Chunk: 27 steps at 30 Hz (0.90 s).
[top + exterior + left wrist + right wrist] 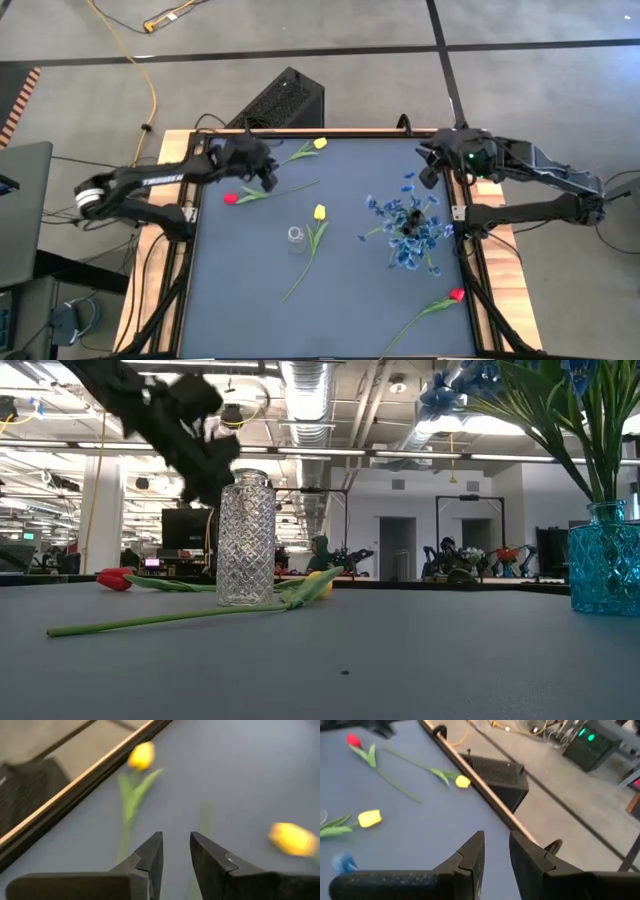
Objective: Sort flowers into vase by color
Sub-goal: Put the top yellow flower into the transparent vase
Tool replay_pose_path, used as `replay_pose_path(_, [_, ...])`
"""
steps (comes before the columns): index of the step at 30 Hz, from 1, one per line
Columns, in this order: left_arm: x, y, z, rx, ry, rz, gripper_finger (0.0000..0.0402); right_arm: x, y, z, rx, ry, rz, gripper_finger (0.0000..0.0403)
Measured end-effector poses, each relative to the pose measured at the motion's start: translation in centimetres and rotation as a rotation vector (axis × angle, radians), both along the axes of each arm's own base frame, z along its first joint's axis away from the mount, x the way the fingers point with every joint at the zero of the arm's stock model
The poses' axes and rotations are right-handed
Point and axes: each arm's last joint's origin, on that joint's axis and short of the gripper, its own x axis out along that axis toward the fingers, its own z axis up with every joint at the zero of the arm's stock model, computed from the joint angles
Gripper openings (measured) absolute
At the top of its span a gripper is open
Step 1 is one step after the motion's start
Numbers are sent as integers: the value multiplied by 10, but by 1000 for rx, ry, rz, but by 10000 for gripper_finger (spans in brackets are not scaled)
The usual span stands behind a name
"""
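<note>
High view: dark blue table on a wooden frame, grey floor around. Clear glass vase near centre, empty. Beside it on the right, a yellow tulip. Farther right, a blue vase packed with blue blossoms. Up-left of the clear vase, a red tulip; left gripper above its stem. Second yellow tulip at the far edge. Second red tulip toward the near right corner. Right gripper parked at the far right edge.

Low view: open workshop hall behind; people seated far off, seen nowhere else.

Left wrist view: fingers narrowly parted, holding nothing.

Right wrist view: fingers narrowly parted, empty; black box beyond the edge.
</note>
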Motion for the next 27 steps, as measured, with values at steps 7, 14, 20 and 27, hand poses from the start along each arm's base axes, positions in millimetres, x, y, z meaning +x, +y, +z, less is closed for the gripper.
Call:
replay_pose_path(7, [-4, 62, -43, -83, 115, 58, 103, -8, 2, 1, 56, -43, 41, 116])
replay_pose_path(14, [13, 88, -72, -233, 259, -19, 103, -10, 3, 2, 57, -44, 43, 116])
replay_pose_path(20, [24, 100, -76, -236, 299, -32, 103, -6, 2, 1, 56, -47, 41, 116])
replay_pose_path(27, [25, 101, -75, -194, 342, -52, 103, -2, 1, 0, 56, -37, 38, 116])
